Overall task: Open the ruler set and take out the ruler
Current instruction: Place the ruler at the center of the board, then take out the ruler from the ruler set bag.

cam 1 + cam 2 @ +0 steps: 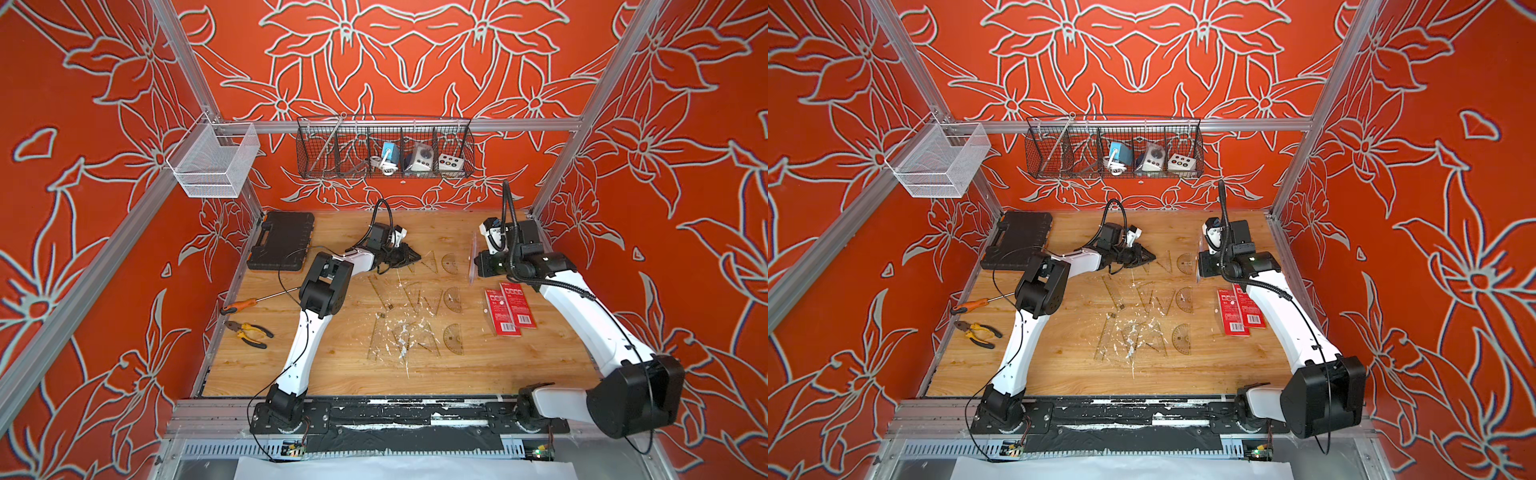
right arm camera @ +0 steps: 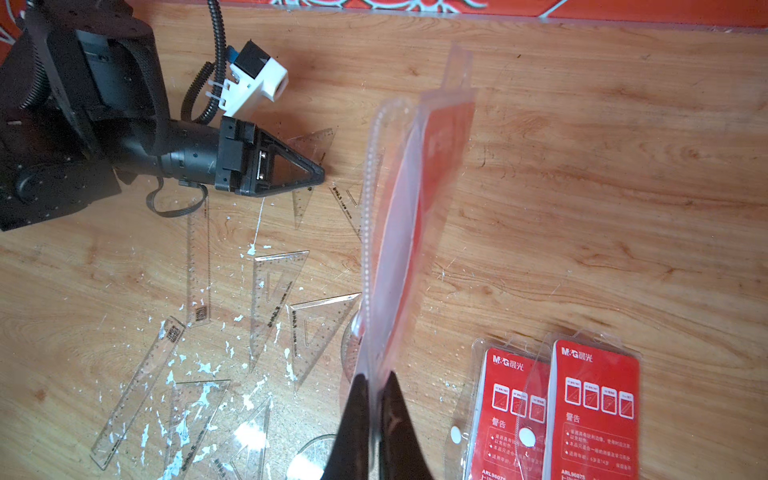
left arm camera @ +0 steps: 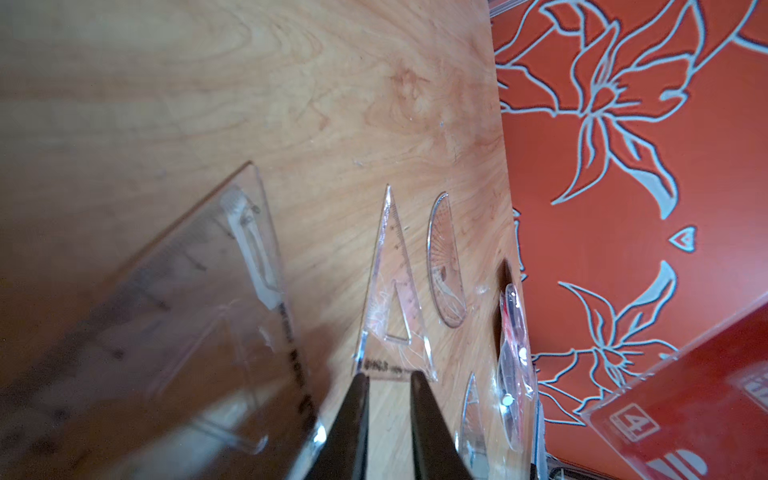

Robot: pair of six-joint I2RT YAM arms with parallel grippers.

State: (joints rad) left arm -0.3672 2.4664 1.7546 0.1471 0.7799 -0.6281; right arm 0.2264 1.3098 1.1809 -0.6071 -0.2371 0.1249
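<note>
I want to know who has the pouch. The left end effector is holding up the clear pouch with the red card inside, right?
Not quite. It is the right end effector that is holding up the clear pouch with the red card inside. The right wrist view shows it pinching the pouch's edge, while the left end effector grips no pouch.

The right claw point(image 2: 376, 388) pinches a clear pouch point(image 2: 399, 232) with a red card inside, edge-on above the worktop point(image 2: 582, 187). Clear rulers point(image 2: 197, 266) and set squares point(image 2: 272, 295) lie scattered between the left claw point(image 2: 319, 174) and two red packs point(image 2: 594, 415).
</note>
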